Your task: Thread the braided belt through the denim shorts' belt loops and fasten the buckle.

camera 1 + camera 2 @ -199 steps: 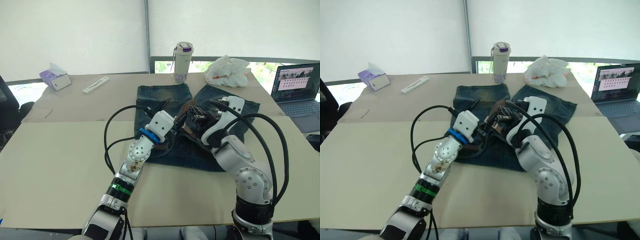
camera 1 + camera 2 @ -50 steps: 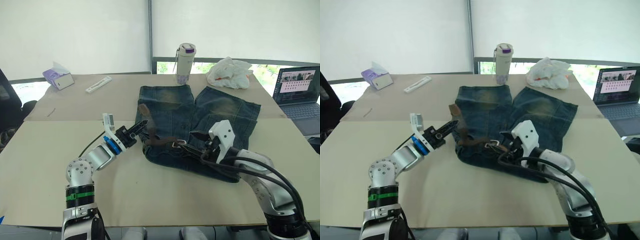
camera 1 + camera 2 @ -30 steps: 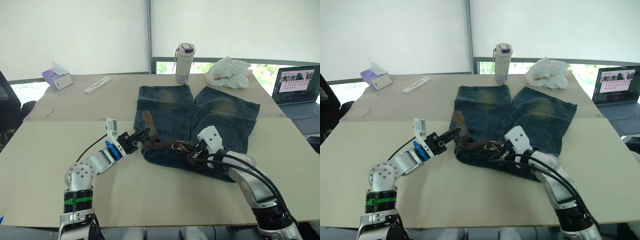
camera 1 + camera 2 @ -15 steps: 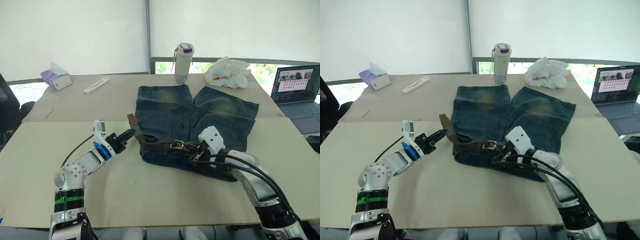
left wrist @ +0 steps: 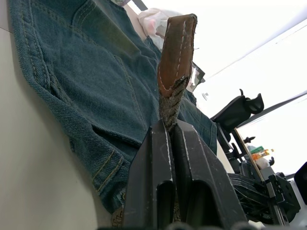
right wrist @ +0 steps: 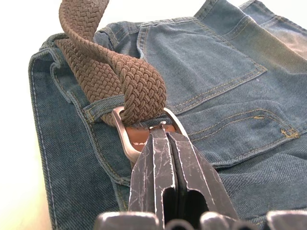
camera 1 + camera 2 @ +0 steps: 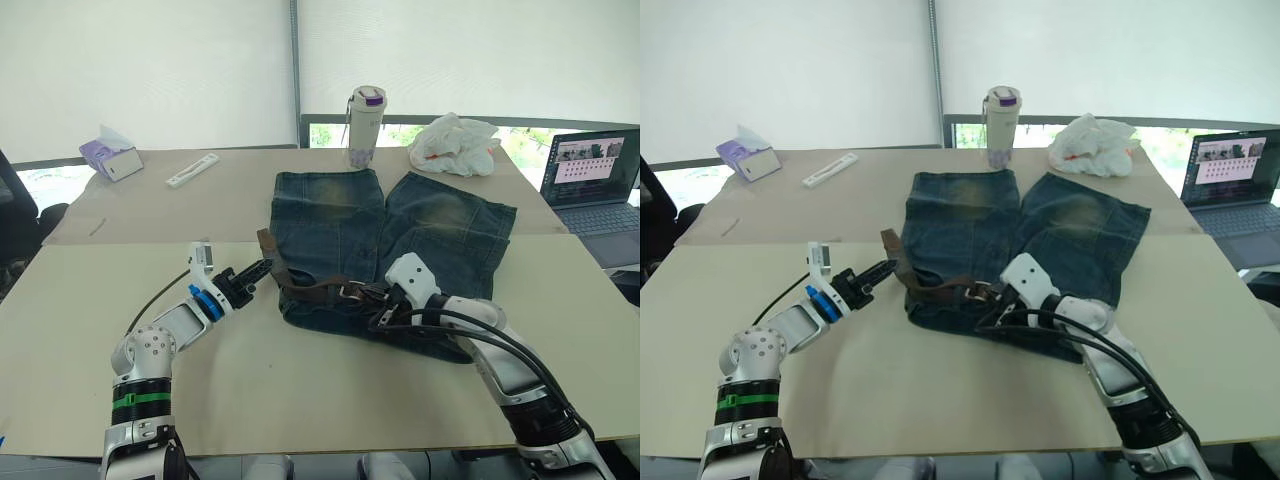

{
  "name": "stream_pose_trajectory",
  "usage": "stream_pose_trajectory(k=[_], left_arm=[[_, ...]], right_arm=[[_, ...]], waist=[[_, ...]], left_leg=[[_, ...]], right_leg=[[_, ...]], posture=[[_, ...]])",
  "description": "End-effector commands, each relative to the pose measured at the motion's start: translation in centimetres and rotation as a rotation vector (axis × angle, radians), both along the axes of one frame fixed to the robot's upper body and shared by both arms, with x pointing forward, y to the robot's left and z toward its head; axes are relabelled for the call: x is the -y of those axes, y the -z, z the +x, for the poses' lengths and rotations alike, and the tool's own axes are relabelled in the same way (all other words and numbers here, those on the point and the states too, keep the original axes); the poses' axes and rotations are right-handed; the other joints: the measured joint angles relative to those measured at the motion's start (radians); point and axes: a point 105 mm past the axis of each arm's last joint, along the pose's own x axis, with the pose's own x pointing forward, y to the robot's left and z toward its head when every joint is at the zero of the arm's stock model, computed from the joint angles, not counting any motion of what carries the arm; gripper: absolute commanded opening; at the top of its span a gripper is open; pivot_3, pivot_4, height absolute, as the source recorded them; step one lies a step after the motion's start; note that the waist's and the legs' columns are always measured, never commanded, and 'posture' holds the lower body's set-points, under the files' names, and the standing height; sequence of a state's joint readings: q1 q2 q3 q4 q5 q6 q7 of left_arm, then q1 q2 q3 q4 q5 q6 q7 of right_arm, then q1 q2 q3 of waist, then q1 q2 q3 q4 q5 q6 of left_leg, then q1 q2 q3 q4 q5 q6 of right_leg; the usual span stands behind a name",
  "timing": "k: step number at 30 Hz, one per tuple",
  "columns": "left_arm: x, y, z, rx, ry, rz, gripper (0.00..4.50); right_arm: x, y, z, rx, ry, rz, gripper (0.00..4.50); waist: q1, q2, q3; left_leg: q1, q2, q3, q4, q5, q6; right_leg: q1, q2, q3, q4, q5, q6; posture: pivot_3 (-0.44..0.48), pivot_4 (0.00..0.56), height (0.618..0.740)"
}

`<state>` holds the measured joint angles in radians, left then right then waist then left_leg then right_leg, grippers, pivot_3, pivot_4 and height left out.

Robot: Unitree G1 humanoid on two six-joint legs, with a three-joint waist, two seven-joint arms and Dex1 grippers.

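You've got the braided belt [image 7: 312,291] across the denim shorts [image 7: 400,225] waistband and through the buckle [image 6: 144,132]. L gripper [image 5: 169,125] is clamped on the belt tip, R gripper [image 6: 160,136] clenched at the buckle. Left: cinch & fasten, I'd judge.

Bottle [image 7: 366,124], laptop [image 7: 593,180], tissue box [image 7: 110,157], bag [image 7: 454,144]

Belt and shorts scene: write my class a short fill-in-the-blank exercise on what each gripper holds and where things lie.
1. The left gripper is shut on the leather-tipped end of the ____.
2. The right gripper is shut at the metal ____.
3. The braided belt passes through the buckle on top of the denim ____.
4. A ____ with a lit screen sits at the table's far right.

Missing words: braided belt; buckle; shorts; laptop
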<state>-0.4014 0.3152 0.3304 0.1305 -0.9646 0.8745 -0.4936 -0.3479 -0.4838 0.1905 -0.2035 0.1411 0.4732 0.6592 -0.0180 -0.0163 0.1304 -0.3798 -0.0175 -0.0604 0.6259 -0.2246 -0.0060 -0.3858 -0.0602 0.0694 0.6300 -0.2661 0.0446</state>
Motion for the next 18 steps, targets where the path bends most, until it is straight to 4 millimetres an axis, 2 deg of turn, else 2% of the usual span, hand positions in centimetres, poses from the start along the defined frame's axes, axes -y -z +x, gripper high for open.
stream_pose_trajectory(k=[1, 9, 13, 18], left_arm=[[0.0, -0.7, -0.2, 0.038, 0.008, 0.008, 0.00], [-0.1, -0.5, -0.2, 0.038, 0.010, 0.019, 0.00], [-1.0, -0.5, 0.0, 0.043, -0.016, 0.032, 0.00], [-2.0, -0.8, 0.5, 0.080, -0.040, 0.081, 0.00]], right_arm=[[-1.8, -1.9, 0.2, 0.072, -0.067, 0.030, 0.02], [-2.3, -1.5, 0.5, 0.067, -0.092, 0.017, 0.02], [-2.0, -1.2, 0.7, 0.060, -0.091, 0.004, 0.02], [-2.1, 0.0, 0.4, 0.009, -0.119, -0.028, 0.02]], waist=[[-0.003, 0.000, 0.000], [0.000, 0.000, 0.000], [-0.002, 0.000, 0.000], [-0.003, 0.000, 0.000]], left_leg=[[0.000, 0.000, 0.000, 0.000, 0.000, 0.000], [0.000, 0.000, 0.000, 0.000, 0.000, 0.000], [0.000, 0.000, 0.000, 0.000, 0.000, 0.000], [0.000, 0.000, 0.000, 0.000, 0.000, 0.000]], right_leg=[[0.000, 0.000, 0.000, 0.000, 0.000, 0.000], [0.000, 0.000, 0.000, 0.000, 0.000, 0.000], [0.000, 0.000, 0.000, 0.000, 0.000, 0.000], [0.000, 0.000, 0.000, 0.000, 0.000, 0.000]], posture=[[0.000, 0.150, 0.740], [0.000, 0.150, 0.740], [0.000, 0.150, 0.740], [0.000, 0.150, 0.740]])
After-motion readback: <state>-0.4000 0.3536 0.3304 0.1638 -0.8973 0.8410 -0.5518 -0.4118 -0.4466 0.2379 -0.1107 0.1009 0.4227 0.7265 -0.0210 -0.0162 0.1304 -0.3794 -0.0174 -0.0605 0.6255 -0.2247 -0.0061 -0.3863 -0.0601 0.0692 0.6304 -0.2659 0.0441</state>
